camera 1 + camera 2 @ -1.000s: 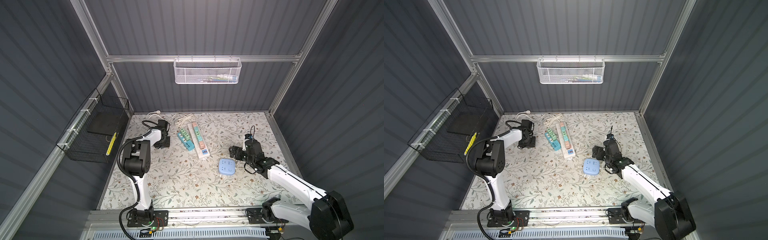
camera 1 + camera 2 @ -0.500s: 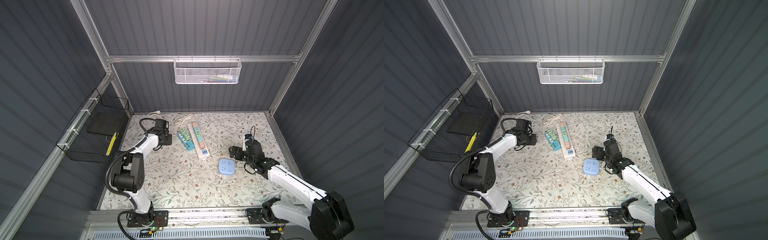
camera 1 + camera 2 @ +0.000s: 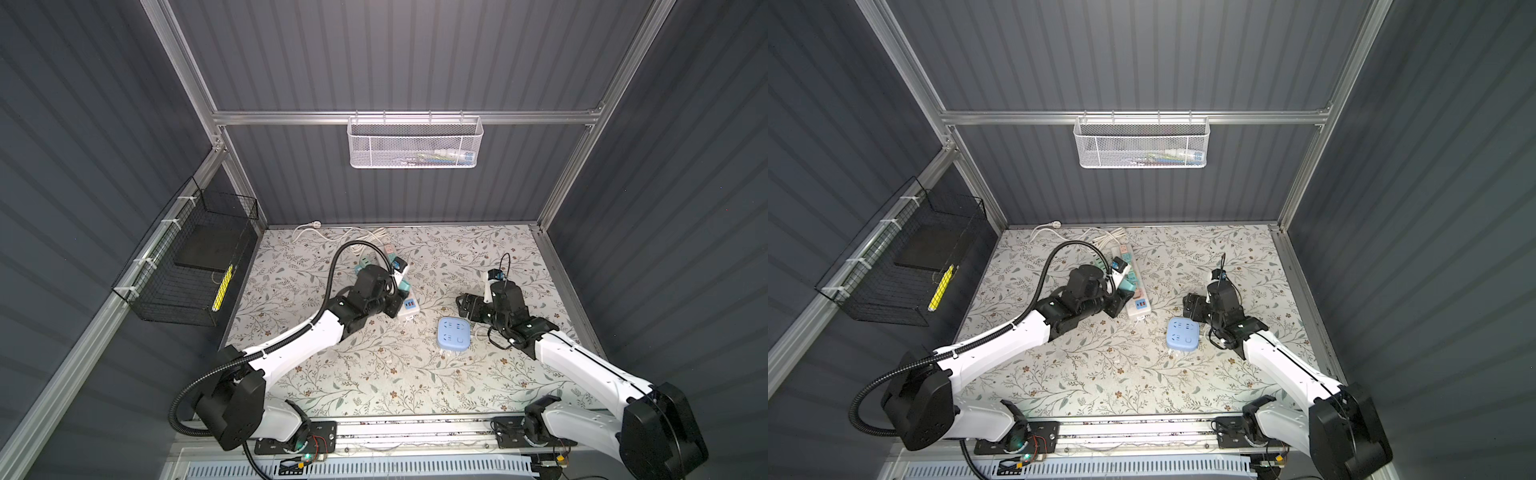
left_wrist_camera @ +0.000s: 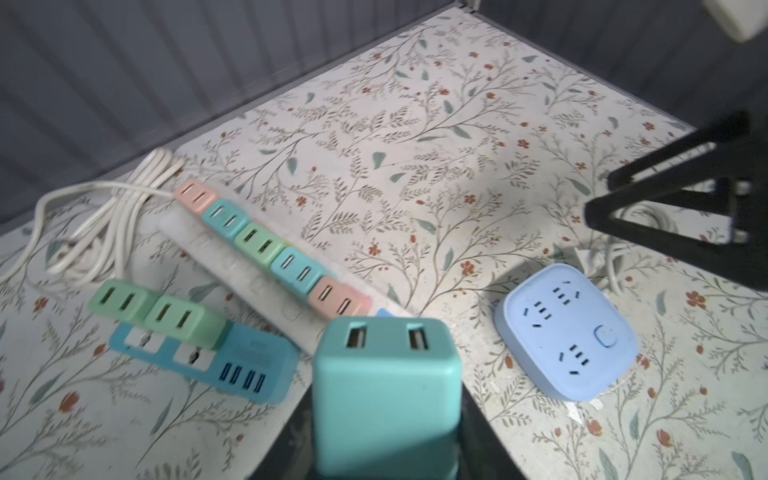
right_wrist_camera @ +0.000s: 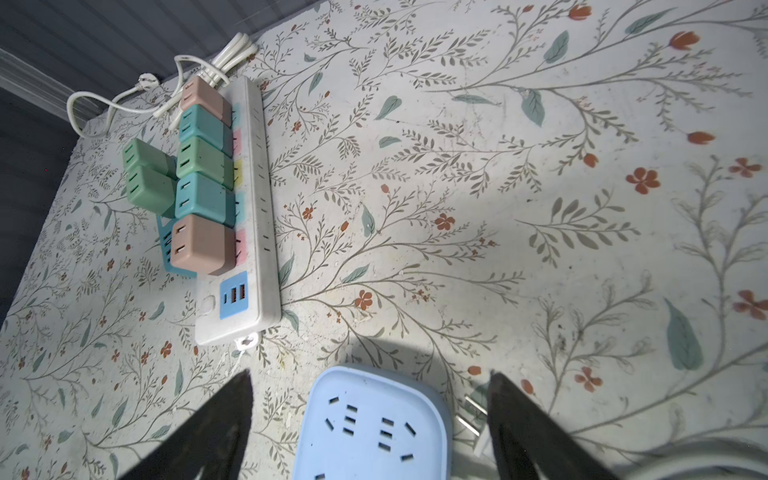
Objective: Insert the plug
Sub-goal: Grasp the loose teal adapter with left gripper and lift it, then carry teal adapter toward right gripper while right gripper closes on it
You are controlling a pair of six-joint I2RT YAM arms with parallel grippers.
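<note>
teal plug (image 4: 386,395) clenched in left gripper (image 3: 392,307), near the end of the white strip (image 5: 257,199) | we cannot see its prongs; gripper fingers mostly hidden under it | right gripper (image 5: 370,374) spread wide, jaws either side of blue socket hub (image 5: 374,432); hub cut off by frame edge, contact unclear to us

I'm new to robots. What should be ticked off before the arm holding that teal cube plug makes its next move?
1. Grip: teal plug clamped in left gripper: ok.
2. Prongs pointing down: cannot tell, they are hidden.
3. Free holes on blue socket block: ok.
4. Block steadied by right gripper: not ok, jaws open on either side, not clamping.
5. Plug above the block: not ok, it hangs beside the white power strip.
</note>
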